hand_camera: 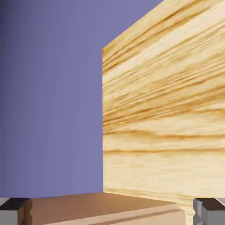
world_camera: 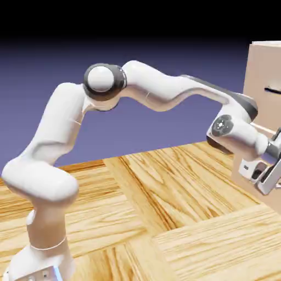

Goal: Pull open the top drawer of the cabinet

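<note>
Cabinet [world_camera: 262, 77] just beside open pincer [hand_camera: 112, 212]

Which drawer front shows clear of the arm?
The top drawer, with the dark slot high on the cabinet; the open gripper hangs lower, covering what is below.

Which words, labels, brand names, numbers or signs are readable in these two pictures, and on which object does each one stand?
None: no readable text in either view.
Arm: plain white, no lettering.
Cabinet: plain beige, only a dark slot, no label.
Table: wood grain only.
Small marks on the robot's base at the bottom edge: too small to read.
</note>
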Motion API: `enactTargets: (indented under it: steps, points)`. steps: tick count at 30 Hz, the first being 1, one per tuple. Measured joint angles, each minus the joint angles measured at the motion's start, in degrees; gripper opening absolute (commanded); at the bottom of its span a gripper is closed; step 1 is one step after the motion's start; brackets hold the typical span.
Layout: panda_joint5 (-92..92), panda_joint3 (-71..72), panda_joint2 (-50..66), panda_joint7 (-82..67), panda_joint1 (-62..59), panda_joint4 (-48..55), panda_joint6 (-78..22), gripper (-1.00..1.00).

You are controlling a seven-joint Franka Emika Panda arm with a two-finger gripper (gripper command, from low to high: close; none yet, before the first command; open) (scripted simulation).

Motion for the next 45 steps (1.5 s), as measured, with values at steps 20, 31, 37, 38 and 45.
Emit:
enactTargets:
  steps: [20,31,37,38,45]
  points:
    - [42.57,-25.00,29.70,4.61,13.58,26.89,-4.04,0.00]
    - [35.62,-24.48,35.37,18.31,1.02,46.07,1.37,-1.00]
    - [40.20,-26.17,33.93,12.40,7.63,35.70,-2.17,-1.00]
    - [40.93,-26.54,33.67,11.41,8.97,33.62,-2.89,-1.00]
    - [44.61,-29.45,32.01,5.66,18.54,19.09,-7.86,-1.00]
